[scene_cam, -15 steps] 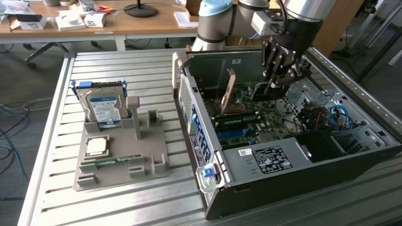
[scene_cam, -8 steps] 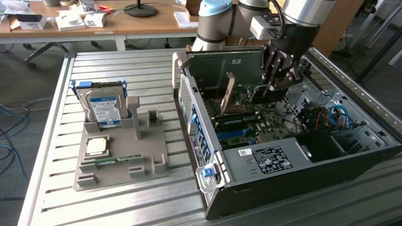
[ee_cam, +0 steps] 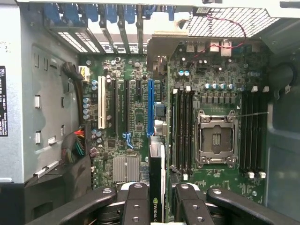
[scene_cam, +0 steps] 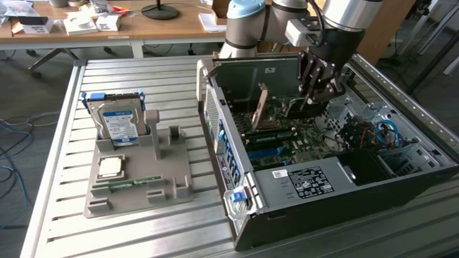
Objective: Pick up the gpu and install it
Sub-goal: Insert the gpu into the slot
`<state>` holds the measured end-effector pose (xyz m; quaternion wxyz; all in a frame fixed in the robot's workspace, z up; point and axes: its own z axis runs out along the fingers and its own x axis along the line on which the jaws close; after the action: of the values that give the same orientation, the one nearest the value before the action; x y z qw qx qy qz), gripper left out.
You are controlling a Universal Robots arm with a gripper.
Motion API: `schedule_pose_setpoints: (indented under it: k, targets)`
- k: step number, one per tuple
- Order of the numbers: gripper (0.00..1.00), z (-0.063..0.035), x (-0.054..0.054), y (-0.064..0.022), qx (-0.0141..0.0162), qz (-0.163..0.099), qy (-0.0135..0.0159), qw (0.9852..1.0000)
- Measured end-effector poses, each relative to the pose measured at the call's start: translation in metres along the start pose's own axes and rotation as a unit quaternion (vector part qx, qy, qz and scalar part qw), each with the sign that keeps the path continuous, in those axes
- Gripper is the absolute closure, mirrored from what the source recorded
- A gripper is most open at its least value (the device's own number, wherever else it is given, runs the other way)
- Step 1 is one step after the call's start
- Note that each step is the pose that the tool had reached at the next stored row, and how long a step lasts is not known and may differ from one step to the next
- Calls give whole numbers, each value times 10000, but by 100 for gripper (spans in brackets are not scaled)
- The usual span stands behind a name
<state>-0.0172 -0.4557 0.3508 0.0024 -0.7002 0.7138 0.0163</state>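
open-sided computer case (scene_cam: 308, 215), cable bundle (ee_cam: 77, 143) beside the free slots (ee_cam: 115, 108)

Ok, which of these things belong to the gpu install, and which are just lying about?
In the job: gpu, held edge-on in the jaws; gripper; motherboard; open computer case.
Lying about: hard drive, processor chip, memory strip, all on the grey holder.
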Motion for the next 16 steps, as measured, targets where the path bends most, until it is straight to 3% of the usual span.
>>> schedule_pose_setpoints:
  k: [11,16]
  targets:
    - [74,146,4,-3,-1,0,2,10000]
    - [74,154,4,-3,-1,0,3,10000]
